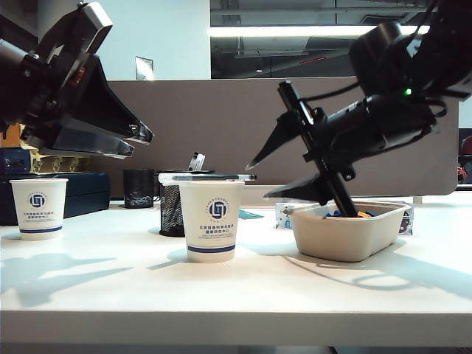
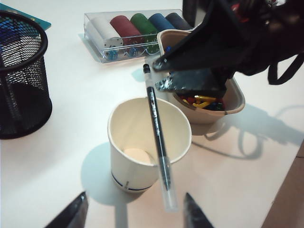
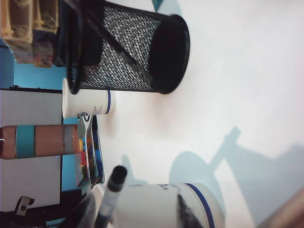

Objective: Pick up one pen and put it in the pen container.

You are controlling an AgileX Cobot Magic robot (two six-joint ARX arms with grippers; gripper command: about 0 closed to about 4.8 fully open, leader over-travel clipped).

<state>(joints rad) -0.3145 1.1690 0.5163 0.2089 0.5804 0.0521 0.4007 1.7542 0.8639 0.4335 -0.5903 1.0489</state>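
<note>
In the exterior view, the pen container [image 1: 172,210] is largely hidden behind the middle paper cup [image 1: 211,221], across whose rim the pen [image 1: 206,177] is laid level. The cup's small printed lines cannot be read; only a round blue emblem is made out. A second paper cup [image 1: 39,208] is set near the worktop's [image 1: 236,287] left edge. The left gripper [image 1: 136,140] is held high at the left, jaws apart, empty, its arm cut off by the frame. The right gripper [image 1: 269,177] is spread open above the space between cup and beige tray [image 1: 350,232].

In the left wrist view, only the left gripper's fingertips [image 2: 197,216] are seen, apart. The pen is seen overhanging the cup rim at both ends, and open worktop is seen round the cup. A clear box of coloured spools [image 2: 135,33] is partly covered by the right gripper.

In the right wrist view, the mesh container, the cup and the pen's dark end are shown; the right gripper's fingers are blurred.
</note>
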